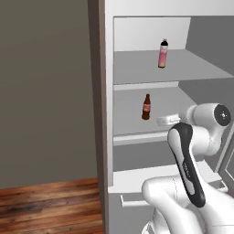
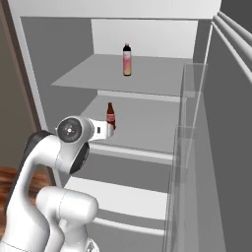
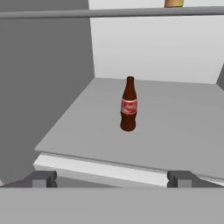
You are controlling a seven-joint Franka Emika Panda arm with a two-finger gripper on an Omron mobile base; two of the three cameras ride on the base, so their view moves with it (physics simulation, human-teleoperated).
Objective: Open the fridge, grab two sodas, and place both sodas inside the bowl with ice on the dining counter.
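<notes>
Cola [image 3: 128,106] is standing upright near the middle of the second shelf [image 3: 183,131], and the gripper [image 3: 112,179] is facing it from just outside the shelf's front edge, jaws spread wide and holding nothing. Its red label is carrying a pale mark too small to read. Pink soda [image 1: 163,54] is waiting upright on the shelf above, pink cap on, with no legible writing. The fridge [image 2: 39,64] is standing open with its door [image 2: 231,147] swung to the right, so the opening step looks done. By my judgement, both bottles are still waiting to be grabbed and carried to the bowl.
</notes>
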